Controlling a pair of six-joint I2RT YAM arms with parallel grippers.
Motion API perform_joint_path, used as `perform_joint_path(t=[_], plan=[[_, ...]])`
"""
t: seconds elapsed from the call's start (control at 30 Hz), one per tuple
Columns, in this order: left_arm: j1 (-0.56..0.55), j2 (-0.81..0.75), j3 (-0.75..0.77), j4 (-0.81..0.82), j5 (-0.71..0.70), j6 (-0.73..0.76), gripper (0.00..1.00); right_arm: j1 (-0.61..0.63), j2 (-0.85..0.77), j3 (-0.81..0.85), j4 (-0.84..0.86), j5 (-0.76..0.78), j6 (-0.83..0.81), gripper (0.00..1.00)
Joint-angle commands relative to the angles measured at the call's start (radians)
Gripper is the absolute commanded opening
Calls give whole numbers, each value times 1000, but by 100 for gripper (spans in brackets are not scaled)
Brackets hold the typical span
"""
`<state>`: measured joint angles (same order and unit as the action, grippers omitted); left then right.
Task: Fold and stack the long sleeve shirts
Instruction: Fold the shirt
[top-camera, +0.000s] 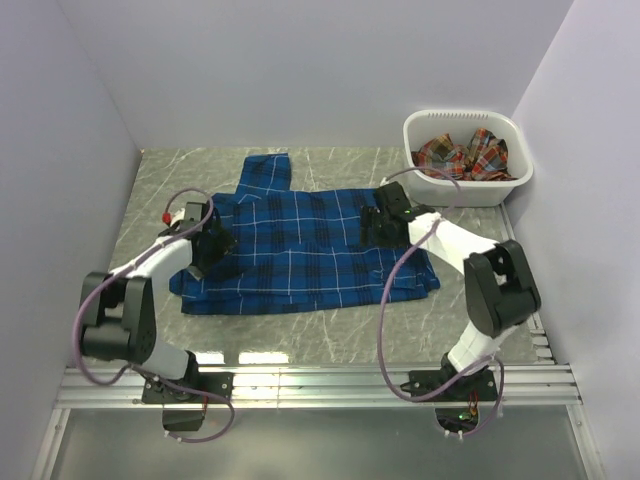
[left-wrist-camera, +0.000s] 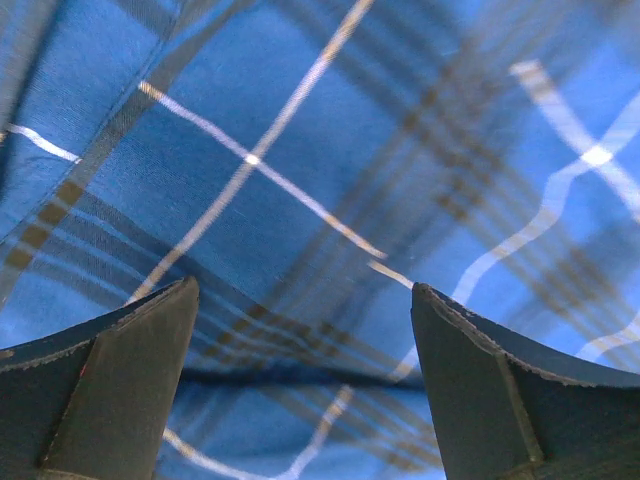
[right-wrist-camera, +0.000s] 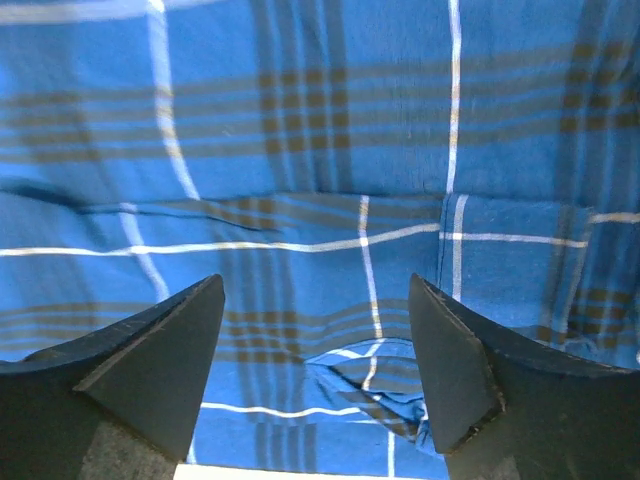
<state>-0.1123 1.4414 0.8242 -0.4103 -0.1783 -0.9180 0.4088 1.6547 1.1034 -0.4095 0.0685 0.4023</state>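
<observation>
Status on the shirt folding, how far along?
Early. Blue shirt is spread on the table, maybe partly folded, one sleeve poking out at the back. Left gripper and right gripper hover open above it, gripping nothing. Red shirt lies crumpled in the basket. No stack yet.

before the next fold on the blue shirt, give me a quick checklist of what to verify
1. Left end effector free of cloth: ok, jaws stand open with nothing between them.
2. Right end effector free of cloth: ok, open and empty too.
3. Blue shirt lying flat on the table: not ok, one sleeve sticks out on the far side and the right edge is rumpled.
4. Contact with the fabric: cannot tell, both sit close over it.
5. Red-orange shirt out of the way: ok, it lies in the white basket.
</observation>
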Motion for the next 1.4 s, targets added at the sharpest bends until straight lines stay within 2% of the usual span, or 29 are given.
perform_joint_path(t=[0.0, 0.17, 0.33, 0.47, 0.57, 0.73, 0.83, 0.87, 0.97, 1.03, 1.17, 1.3, 1.37], plan=[[-4, 63, 38, -28, 2, 27, 93, 13, 79, 32, -124, 25, -33, 82], [-4, 79, 3, -44, 10, 18, 91, 38, 86, -14, -193, -39, -25, 82], [40, 45, -85, -79, 33, 7, 89, 58, 33, -161, -193, -122, 12, 82], [176, -59, -201, -91, 117, -4, 89, 74, -25, -289, -189, -199, 58, 81], [238, -163, -241, -136, 134, -4, 89, 110, -82, -350, -209, -219, 89, 81], [249, -335, -237, -214, 160, -28, 90, 154, -188, -416, -221, -277, 116, 81], [249, -386, -174, -245, 145, -7, 91, 156, -254, -381, -267, -262, 84, 81], [249, -383, -124, -245, 132, 20, 91, 156, -271, -329, -291, -213, 76, 81], [247, -336, -22, -223, 79, 85, 92, 125, -314, -202, -305, -138, 29, 81], [246, -290, 27, -180, 77, 122, 92, 58, -302, -136, -302, -127, -3, 79], [221, -77, 194, -136, 56, 191, 92, -65, -240, 22, -234, -139, -20, 76], [172, 131, 358, -130, -13, 240, 92, -107, -149, 96, -114, -122, -5, 76], [172, 245, 450, -130, 0, 258, 91, -126, -104, 134, -83, -93, -8, 75]])
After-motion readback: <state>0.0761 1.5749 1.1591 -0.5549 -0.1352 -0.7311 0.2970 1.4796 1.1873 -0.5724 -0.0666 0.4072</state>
